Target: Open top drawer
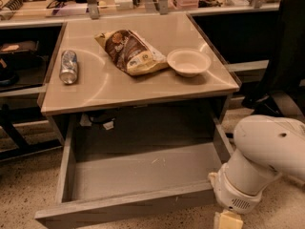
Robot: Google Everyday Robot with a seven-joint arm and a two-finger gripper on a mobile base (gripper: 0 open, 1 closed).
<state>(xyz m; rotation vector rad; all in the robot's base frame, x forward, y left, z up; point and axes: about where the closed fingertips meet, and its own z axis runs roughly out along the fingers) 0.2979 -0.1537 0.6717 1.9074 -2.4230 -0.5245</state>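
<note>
1. The gripper [228, 220] sits at the bottom edge of the view, just beside the front right corner of the top drawer [133, 203]. Only a pale yellow stub of it shows before the frame cuts it off. It is spread open, but I cannot tell whether it touches the drawer.
2. The white arm [259, 159] rises just right of the drawer. It covers the right end of the drawer's front panel and part of its right wall.
3. The top drawer stands drawn far out toward the camera from under the table top [95, 97]. It is a bare grey box with a few pale marks on its floor. The top edge of the front panel shows, and so does its darker outer face, but its lower left corner is cut off.
4. The drawer looks stiff and, being empty, probably light, and it should travel only along its runners. No handle shows, so the front panel's top edge is the likely hold. That smooth surface may slip under a light pinch.
5. At the drawer's rear, under the table top, a white tag [108, 125] and something dark hang in shadow and are hard to make out. The runners are hidden.
6. Above the drawer, the table top carries three things:
   - a can [68, 67] lying on its side at the left
   - a snack bag [129, 51] in the middle
   - a bowl [188, 62] at the right
7. Beyond the drawer, a cluttered counter [143, 6] blurs, and a dark shape [286, 56] at the right cannot be identified.
</note>
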